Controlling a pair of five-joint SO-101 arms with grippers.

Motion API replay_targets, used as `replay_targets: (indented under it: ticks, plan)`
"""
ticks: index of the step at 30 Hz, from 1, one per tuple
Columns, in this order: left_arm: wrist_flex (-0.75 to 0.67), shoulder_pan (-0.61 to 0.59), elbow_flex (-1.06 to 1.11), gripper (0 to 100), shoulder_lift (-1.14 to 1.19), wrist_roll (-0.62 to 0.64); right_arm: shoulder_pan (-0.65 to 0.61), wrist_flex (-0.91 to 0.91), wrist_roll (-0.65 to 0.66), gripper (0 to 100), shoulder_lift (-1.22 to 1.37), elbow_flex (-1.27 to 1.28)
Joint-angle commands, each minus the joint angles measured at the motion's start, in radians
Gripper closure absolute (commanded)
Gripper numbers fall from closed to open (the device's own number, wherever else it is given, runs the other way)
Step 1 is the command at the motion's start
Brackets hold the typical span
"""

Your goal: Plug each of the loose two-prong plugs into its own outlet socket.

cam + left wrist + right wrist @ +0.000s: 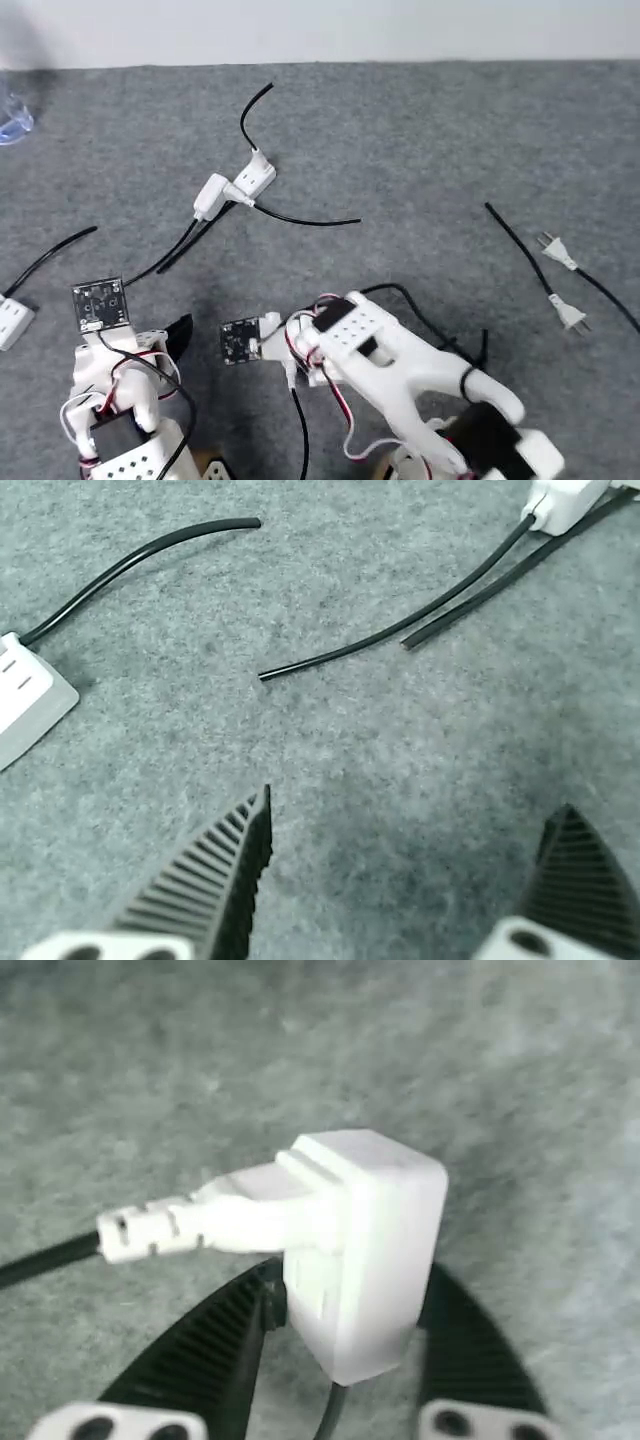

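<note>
A white socket block (365,1250) w/ a white two-prong plug (190,1225) seated in its side is seen in the right wrist view; a black cord is attached to the plug. The block is clamped between the black ribbed fingers (215,1350) of the right gripper (350,1295), at the near-centre of the table.

In the high view a second socket (256,176) and a white plug body (211,195) lie just beside each other mid-table, w/ black cords trailing off. A third socket (12,322) is found at the left edge. Two loose plugs (558,250) (570,315) lie at the right, near each other, each on a black cord, well apart from every socket.

The surface is a grey felt-like mat (420,150); a pale wall (320,30) is seen past its far edge.

The left arm (115,400) is folded at the near-left corner. The left gripper (413,808) is spread wide w/ nothing held, over bare mat. The right arm (400,360) is laid across the near edge twd the left arm.
</note>
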Motion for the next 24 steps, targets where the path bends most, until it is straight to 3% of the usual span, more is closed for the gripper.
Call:
replay_targets:
  ticks: [1, 8, 14, 19, 24]
  plan:
    - [0.006, -0.006, -0.007, 60, -0.008, -0.008, -0.002, -0.010, 0.006, 95.4, 0.028, -0.069]
    - [0.006, -0.006, -0.007, 60, -0.008, -0.008, 0.070, 0.038, 0.009, 99.1, -0.111, -0.092]
    - [0.006, -0.006, -0.007, 60, -0.008, -0.008, 0.236, 0.122, 0.058, 99.1, -0.317, -0.233]
    - [0.006, -0.006, -0.007, 60, -0.008, -0.008, 0.414, 0.090, 0.126, 99.1, -0.338, -0.407]
    - [0.006, -0.006, -0.007, 61, -0.008, -0.008, 0.585, -0.076, 0.124, 99.1, -0.240, -0.535]
